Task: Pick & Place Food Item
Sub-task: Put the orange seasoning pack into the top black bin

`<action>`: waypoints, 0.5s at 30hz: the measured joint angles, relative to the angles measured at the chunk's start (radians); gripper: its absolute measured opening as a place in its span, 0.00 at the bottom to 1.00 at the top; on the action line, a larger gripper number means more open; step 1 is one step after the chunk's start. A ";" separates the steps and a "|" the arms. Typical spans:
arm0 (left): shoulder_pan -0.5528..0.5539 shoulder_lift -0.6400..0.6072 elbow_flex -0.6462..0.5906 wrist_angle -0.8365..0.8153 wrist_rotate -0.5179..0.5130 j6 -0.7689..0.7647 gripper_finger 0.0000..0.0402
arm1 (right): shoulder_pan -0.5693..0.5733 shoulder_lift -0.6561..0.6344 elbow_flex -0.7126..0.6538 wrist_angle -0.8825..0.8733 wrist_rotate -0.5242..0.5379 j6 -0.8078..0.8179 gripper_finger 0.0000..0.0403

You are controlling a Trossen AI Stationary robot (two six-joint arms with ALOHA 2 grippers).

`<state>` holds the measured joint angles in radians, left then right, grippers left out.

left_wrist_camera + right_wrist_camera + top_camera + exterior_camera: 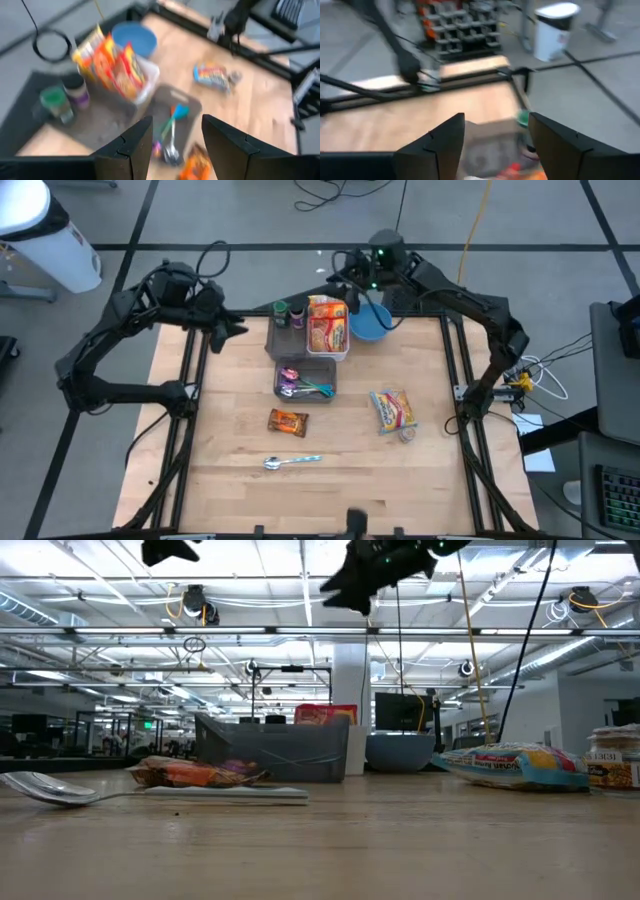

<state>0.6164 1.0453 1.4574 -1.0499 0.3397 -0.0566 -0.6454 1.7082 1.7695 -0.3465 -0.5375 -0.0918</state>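
1. The right gripper (pixel 345 280) hung at 12 o'clock above the snack packet (pixel 327 326) standing in the white bin (pixel 345 357), jaws apart and empty.
2. The left gripper (pixel 236 328) moved at 10 o'clock, jaws apart, holding nothing.

The wooden table (pixel 240 480) held a grey tray (pixel 306 380) near the middle of its far edge, with a white bin (pixel 328 352) touching it. A blue bowl (pixel 370 325) sat near the far right corner. An orange candy pack (pixel 288 422) lay in the middle, a spoon (pixel 290 462) nearer the front edge, and a chip bag (pixel 393 410) toward the right edge.
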 joint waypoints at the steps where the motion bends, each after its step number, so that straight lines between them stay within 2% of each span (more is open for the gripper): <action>1: -0.007 -0.006 0.000 -0.031 0.000 -0.005 0.45 | 0.018 -0.006 0.000 0.007 -0.020 0.015 0.54; 4: -0.036 -0.022 0.000 -0.111 0.000 -0.017 0.45 | 0.085 -0.015 0.000 0.021 -0.069 0.063 0.55; 10: -0.126 -0.063 0.000 -0.210 -0.001 -0.055 0.45 | 0.271 -0.009 0.000 0.027 -0.061 0.064 0.56; 15: -0.227 -0.113 0.000 -0.240 -0.035 -0.108 0.45 | 0.418 0.039 -0.002 0.026 0.070 0.057 0.56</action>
<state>0.3898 0.9322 1.4574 -1.2902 0.3048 -0.1650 -0.2278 1.7472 1.7676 -0.3209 -0.4676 -0.0346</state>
